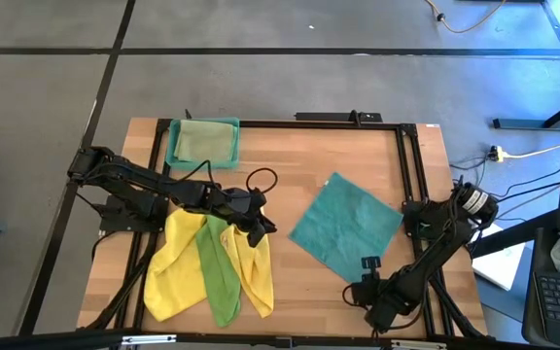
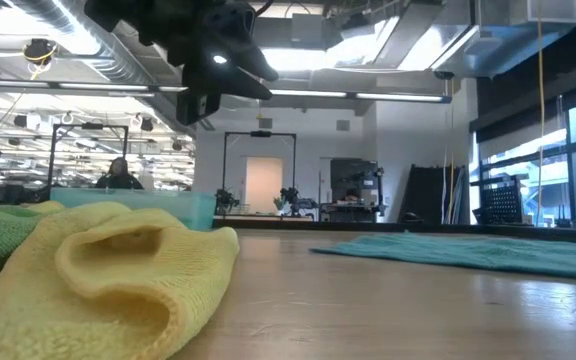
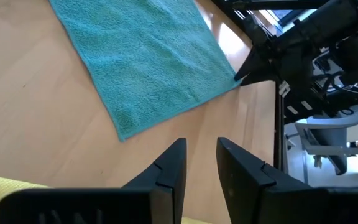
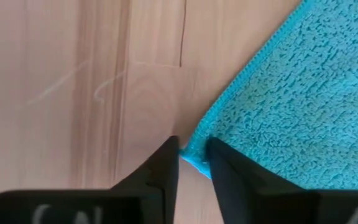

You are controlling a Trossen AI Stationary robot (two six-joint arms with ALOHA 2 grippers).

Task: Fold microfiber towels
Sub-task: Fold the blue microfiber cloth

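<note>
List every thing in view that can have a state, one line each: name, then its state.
teal towel: spread flat, unfolded
yellow towels: crumpled, unfolded
green towel: crumpled between them
tray: holds a pale olive towel
right gripper: closing on teal towel's corner
left gripper: slightly open, empty

Towels: two yellow [image 1: 168,267], one green [image 1: 219,272], one teal [image 1: 343,226].

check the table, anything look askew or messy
The teal towel lies flat but turned diagonal to the table edges. Two yellow towels and a green one lie crumpled together under the left claw.
</note>
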